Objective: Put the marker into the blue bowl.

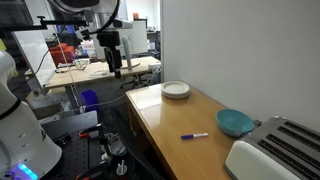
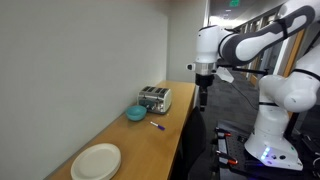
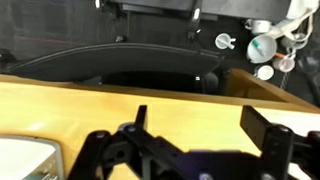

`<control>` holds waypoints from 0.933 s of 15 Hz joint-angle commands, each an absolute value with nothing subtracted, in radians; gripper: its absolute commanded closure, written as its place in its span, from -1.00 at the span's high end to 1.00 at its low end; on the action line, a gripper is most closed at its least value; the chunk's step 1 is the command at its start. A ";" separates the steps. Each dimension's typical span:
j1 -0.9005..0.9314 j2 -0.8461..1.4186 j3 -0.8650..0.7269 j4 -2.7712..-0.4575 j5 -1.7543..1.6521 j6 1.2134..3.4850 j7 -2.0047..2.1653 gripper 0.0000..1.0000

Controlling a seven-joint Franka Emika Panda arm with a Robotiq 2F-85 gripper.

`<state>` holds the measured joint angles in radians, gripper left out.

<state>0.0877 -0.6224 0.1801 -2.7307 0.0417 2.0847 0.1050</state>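
The arm holds its gripper [image 2: 203, 102] high, pointing straight down, black fingers [image 3: 131, 140] spread wide and empty, while the thin marker [image 1: 195, 135] lies flat on the smooth wooden table [image 1: 165, 120] near the round blue bowl [image 1: 236, 122].

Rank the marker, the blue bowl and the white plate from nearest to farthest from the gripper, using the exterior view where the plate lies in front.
1. Marker, toward the robot's side, closest to the gripper.
2. Blue bowl, just beyond the marker, farther from the robot.
3. White plate, alone in the foreground, clearly farthest.
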 commanded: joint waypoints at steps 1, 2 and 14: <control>-0.003 -0.466 0.146 -2.673 -0.051 2.233 0.142 1.00; -0.030 -0.410 0.126 -2.654 -0.069 2.278 0.144 1.00; -0.085 0.292 -0.031 -2.269 -0.058 2.528 0.123 1.00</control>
